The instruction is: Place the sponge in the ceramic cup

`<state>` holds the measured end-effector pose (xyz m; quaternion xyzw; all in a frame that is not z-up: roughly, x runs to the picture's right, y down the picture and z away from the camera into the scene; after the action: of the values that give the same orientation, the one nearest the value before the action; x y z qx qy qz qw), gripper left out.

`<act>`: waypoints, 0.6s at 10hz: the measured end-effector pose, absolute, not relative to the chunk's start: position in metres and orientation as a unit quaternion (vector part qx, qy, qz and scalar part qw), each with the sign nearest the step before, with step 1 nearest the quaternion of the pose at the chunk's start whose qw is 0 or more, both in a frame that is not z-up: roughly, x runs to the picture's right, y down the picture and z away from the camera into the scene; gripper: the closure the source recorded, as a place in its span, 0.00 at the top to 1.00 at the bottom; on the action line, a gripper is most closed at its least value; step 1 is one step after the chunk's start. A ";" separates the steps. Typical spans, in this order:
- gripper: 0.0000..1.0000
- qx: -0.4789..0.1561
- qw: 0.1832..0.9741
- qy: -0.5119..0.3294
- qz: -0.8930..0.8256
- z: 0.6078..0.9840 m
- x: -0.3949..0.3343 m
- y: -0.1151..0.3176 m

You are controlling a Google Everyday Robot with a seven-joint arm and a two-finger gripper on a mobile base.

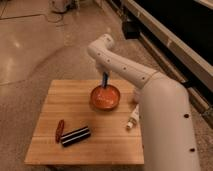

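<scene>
Your gripper (104, 76) hangs fingers-down over the far side of the wooden table (45, 145), just above the back rim of the orange bowl (106, 98). Its jaws are pressed together on a narrow dark-blue strip, which I take to be the sponge (105, 83). The view is soft there, so read the grip as likely, not certain.

The sponge is up in the air, off the table, and not in any vessel. Its long axis runs close to vertical. The upper end is pinched in the jaws and the free lower end points straight down toward the bowl's inside.

Held end-on like that, its narrow end would meet a small opening before its broad face, which suits a drop into a cup. The arm is arched high over the table with the wrist turned down, so the load stays clear of what lies below.

You cannot see the ceramic cup from here. It may be hidden behind the arm's white bulk on the right. The bowl under the sponge is not the target, so don't release over it.

The white tube (132, 119) lies beside the arm, and the red item (59, 130) and the striped bar (75, 136) lie near the front left, well apart from the gripper.
</scene>
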<state>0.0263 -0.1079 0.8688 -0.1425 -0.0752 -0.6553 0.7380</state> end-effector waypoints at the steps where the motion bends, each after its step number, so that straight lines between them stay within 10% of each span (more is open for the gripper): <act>1: 0.00 -0.137 0.752 -0.047 -0.643 0.860 0.063 -0.114; 6: 0.00 -0.107 0.800 0.009 -0.591 0.827 0.181 -0.106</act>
<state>0.1810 -0.1064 0.8270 -0.1071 0.0092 -0.5908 0.7996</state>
